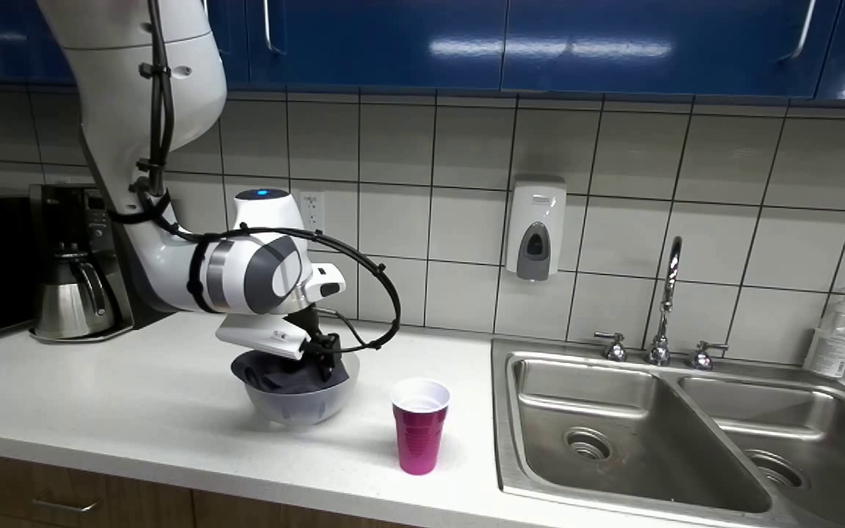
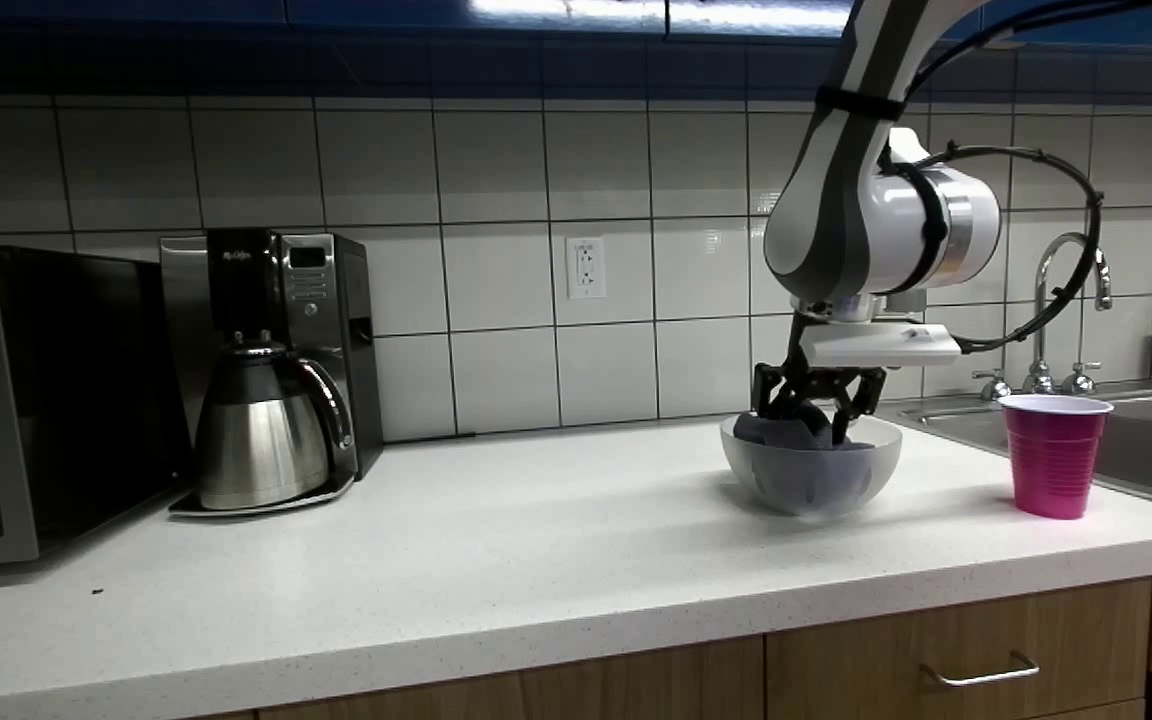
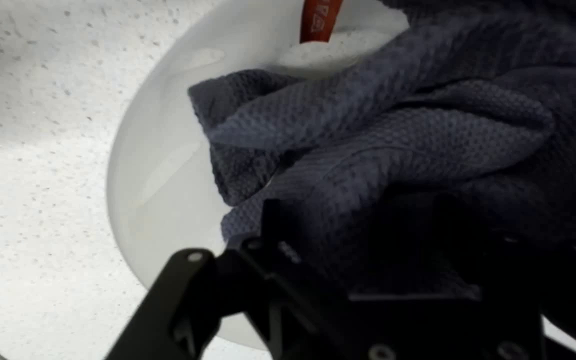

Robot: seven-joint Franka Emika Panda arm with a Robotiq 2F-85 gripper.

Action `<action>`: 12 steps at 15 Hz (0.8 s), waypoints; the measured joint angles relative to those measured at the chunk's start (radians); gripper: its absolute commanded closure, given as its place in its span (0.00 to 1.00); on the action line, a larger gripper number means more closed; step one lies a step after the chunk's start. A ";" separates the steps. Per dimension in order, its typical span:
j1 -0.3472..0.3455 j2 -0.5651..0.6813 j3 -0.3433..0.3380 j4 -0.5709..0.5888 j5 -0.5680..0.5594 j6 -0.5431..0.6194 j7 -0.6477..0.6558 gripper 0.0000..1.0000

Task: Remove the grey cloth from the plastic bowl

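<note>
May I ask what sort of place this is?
Most likely a kitchen, perhaps a shared one: I see a double sink, a coffee maker and a wall-mounted soap dispenser.

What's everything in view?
round plastic bowl: 1, whitish, on white counter
crumpled cloth: 1, grey, in bowl
plastic cup: 1, pink, beside bowl
double steel sink: 1, silver, in counter
curved faucet: 1, silver, behind sink
pump bottle: 1, clear, behind sink
dispenser: 1, white, on white tiles
outlet: 1, white, on tiles
microwave: 1, black-grey, on counter
coffee maker: 1, black-silver, beside microwave
cabinets: several, blue, overhead
wooden drawers: several, brown, below
robot arm: 1, white, above bowl
gripper: 1, black, at cloth
</note>
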 measured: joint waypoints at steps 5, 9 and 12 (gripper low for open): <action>0.000 0.004 0.000 0.000 0.013 0.022 -0.002 0.89; 0.000 0.003 0.001 0.000 0.023 0.031 -0.005 1.00; 0.000 0.000 0.001 -0.003 0.025 0.035 -0.005 0.99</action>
